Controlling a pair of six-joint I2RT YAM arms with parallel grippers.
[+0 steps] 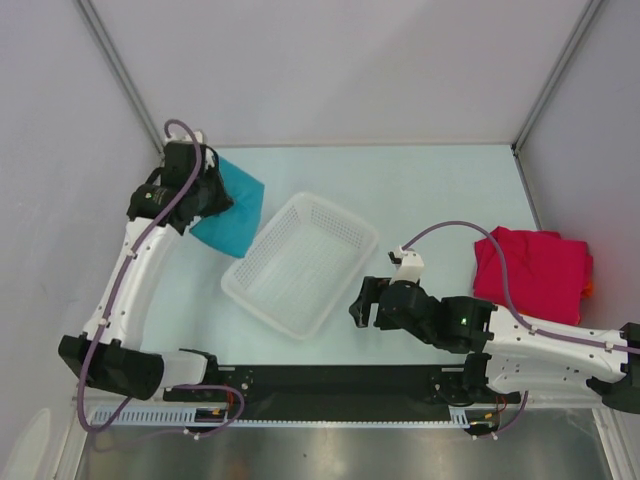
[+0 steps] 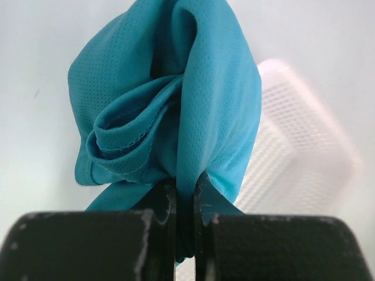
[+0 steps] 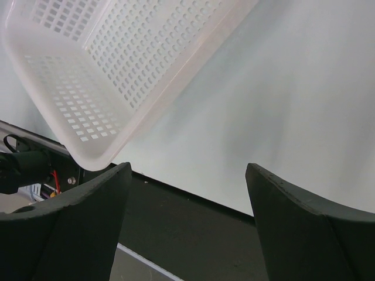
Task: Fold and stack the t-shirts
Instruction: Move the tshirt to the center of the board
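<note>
A teal t-shirt hangs bunched at the far left of the table, and my left gripper is shut on a fold of it. In the left wrist view the teal cloth is pinched between the two black fingers. A crimson-pink t-shirt lies folded at the right, with an orange edge showing at its right side. My right gripper hovers open near the basket's near right side, nothing between its fingers.
A white mesh basket sits in the middle of the table, also seen in the right wrist view and blurred behind the teal cloth. A black rail runs along the near edge.
</note>
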